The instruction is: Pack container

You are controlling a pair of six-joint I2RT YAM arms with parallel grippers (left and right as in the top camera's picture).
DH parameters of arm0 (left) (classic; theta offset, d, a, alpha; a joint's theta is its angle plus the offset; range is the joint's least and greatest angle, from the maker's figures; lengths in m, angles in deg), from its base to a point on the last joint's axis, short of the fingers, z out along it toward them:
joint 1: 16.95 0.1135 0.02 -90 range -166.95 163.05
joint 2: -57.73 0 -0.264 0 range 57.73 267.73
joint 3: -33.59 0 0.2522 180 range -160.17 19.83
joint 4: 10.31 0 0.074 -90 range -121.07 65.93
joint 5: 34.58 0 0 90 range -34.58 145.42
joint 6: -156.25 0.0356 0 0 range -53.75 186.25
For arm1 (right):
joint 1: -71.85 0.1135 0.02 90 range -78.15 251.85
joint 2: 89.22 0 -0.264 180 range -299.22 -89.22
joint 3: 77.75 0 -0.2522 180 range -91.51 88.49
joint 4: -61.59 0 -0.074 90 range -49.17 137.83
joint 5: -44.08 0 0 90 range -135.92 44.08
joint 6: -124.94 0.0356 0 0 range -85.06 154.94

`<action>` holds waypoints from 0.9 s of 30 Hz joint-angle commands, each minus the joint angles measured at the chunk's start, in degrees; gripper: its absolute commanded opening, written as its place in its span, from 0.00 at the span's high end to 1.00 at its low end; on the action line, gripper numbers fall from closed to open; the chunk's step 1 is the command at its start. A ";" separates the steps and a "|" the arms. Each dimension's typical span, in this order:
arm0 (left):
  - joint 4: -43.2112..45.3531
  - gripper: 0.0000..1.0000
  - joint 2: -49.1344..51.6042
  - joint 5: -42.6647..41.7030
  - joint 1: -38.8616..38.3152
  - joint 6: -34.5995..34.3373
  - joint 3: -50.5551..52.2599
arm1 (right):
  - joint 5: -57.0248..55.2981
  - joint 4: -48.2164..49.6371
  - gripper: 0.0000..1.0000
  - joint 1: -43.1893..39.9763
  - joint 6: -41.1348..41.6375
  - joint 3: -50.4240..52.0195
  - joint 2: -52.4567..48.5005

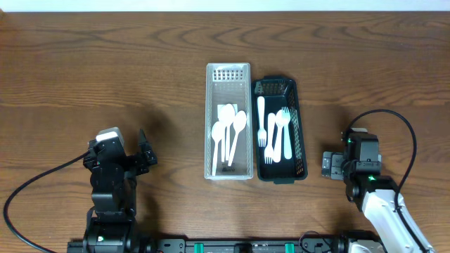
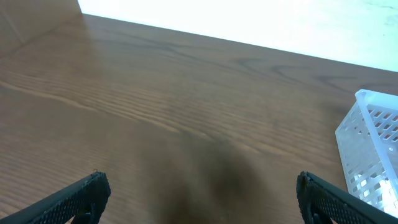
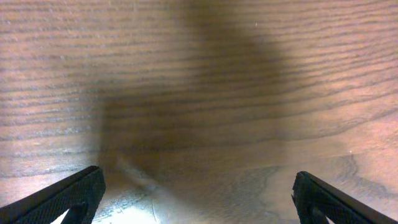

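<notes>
Cutlery packing: left arm raised, right arm low, nothing in hand.
Left gripper (image 1: 146, 156) and right gripper (image 1: 328, 165): jaws spread, empty. Between them, touching side by side: clear tray (image 1: 228, 72) holding white spoons (image 1: 226, 130), black tray (image 1: 275, 86) holding white forks (image 1: 274, 133). No loose cutlery visible, so packing is judged near finished. Any next reach must clear the tray rims; the surface (image 1: 105, 70) is open left, right and beyond.

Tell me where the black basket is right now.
In the overhead view, the black basket sits near the middle of the table, close beside the white basket on its right side, with white forks lying inside.
</notes>
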 commanded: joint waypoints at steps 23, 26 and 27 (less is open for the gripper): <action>0.04 0.02 0.02 0.68 -0.17 0.55 -0.28 | 2.84 -7.10 0.01 0.26 1.11 0.15 50.97; 0.04 0.02 0.02 0.68 -0.17 0.55 -0.28 | 6.56 -6.34 0.01 0.63 3.34 0.94 55.98; 0.02 0.02 0.02 0.68 -0.17 0.55 -0.28 | 6.99 -5.11 0.01 0.85 3.50 1.84 57.18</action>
